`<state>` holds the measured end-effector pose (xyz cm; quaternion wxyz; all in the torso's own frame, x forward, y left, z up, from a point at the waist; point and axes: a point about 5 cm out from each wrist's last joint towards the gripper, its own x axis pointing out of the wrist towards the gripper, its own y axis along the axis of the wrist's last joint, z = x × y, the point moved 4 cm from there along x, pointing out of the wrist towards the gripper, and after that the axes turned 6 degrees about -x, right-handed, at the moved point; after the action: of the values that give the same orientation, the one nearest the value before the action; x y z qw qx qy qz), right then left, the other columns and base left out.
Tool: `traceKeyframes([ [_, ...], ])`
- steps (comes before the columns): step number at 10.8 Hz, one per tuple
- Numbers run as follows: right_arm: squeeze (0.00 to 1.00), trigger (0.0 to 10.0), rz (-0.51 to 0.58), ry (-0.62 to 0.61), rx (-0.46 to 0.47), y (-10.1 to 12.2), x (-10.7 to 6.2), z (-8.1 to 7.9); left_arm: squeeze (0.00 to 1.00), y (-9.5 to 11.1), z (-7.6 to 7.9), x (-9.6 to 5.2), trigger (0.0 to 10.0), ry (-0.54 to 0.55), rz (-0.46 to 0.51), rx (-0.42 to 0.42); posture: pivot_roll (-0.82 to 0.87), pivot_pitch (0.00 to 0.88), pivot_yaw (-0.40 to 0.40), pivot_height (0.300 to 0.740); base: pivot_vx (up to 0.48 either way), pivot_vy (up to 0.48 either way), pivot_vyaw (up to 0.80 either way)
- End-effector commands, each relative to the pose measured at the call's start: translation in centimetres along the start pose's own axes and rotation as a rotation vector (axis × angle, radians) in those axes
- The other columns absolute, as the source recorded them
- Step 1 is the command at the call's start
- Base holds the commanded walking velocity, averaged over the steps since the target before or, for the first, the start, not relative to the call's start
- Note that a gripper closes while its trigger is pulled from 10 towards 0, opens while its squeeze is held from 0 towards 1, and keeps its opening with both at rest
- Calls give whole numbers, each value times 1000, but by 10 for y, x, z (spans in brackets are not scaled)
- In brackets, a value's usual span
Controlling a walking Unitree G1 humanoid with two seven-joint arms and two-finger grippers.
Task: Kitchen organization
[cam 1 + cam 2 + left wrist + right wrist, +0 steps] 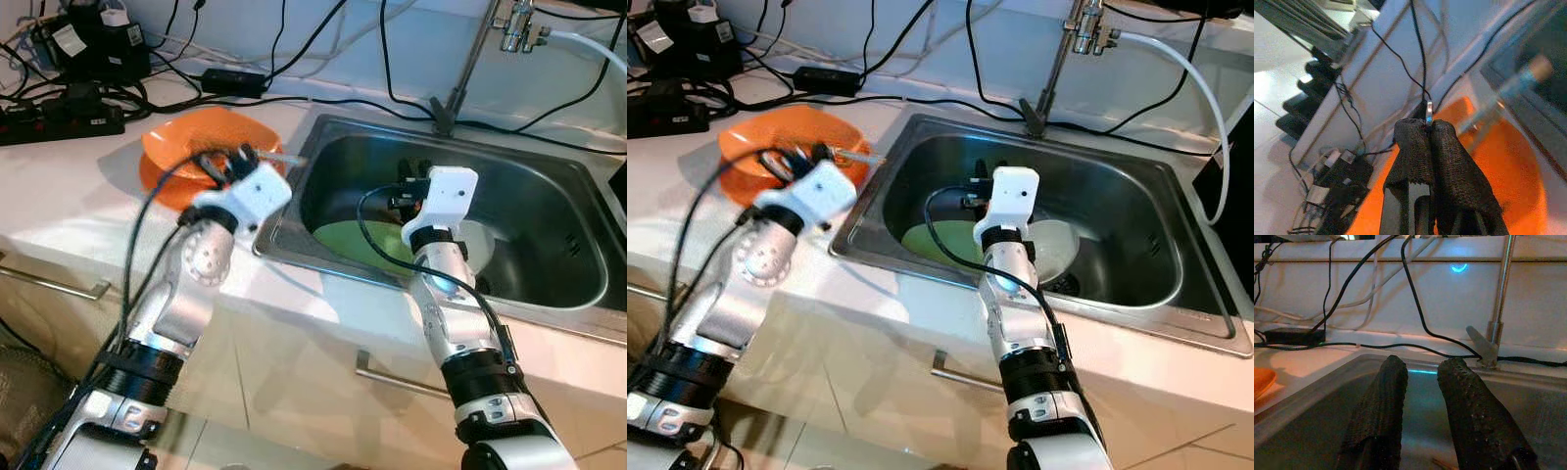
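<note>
**Utensil transfer at the sink**

Head views: a white worktop (69, 196) carried two stacked orange dishes (176, 147) beside a steel sink (549, 235) holding a green plate (353, 245) and a pale plate (1058, 245).

Left wrist view: the left tool (1431, 139) was pressed together, pinching a thin metal utensil (1429, 111) above the orange dishes. Advisable: lower before releasing.

Right wrist view: the right tool (1422, 382) stood spread, empty, over the sink.

We count two stacked orange dishes (186, 147) on the table (69, 206) and one green plate (358, 245) plus one pale plate (1058, 245) in the single sink (549, 196). One tap (480, 49), one white hose (1185, 69), two drawer handles (54, 284) and two tools (1427, 147) (1422, 421).
</note>
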<state>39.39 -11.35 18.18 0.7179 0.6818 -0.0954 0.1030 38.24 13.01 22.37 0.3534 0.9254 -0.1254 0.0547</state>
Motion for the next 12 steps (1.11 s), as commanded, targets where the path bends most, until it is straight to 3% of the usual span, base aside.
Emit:
traceKeyframes([
  [1, 0, 10000, 17, -4, 1, 4, 3, 1, 0, 9, -8, 0, 10000, 15, 18, 1, 277, 32, -72, 740, 0, 0, 0],
  [2, 0, 10000, 16, -2, 1, 4, 4, 1, 0, 16, -17, 0, 10000, 32, 30, 5, 280, 32, -73, 740, 0, 0, 0],
  [5, 0, 10000, 17, 3, 3, 4, 4, -1, 0, 28, -24, -1, 10000, 30, 44, -22, 281, 29, -74, 740, 0, 0, 0],
  [7, 0, 10000, 18, 4, 3, 4, 5, -1, 0, 42, -45, -1, 10000, 96, 65, 17, 283, 30, -77, 740, 0, 0, 0],
  [8, 0, 10000, 18, 4, 1, 4, 5, -1, 0, 64, -56, -1, 10000, 150, 165, 30, 285, 29, -78, 740, 0, 0, 0],
  [9, 0, 10000, 19, 7, 1, 5, 5, -2, 0, 85, -56, -4, 10000, 151, 277, -1, 285, 28, -77, 740, 0, 0, 0],
  [10, 0, 10000, 17, 8, 0, 4, 5, -2, 0, 105, -45, -9, 10000, 111, 381, -122, 284, 26, -76, 740, 0, 0, 0],
  [12, 0, 10000, 20, 11, 0, 4, 5, -2, 0, 118, -20, -11, 10000, -13, 440, -454, 275, 22, -73, 740, 0, 0, 0],
])
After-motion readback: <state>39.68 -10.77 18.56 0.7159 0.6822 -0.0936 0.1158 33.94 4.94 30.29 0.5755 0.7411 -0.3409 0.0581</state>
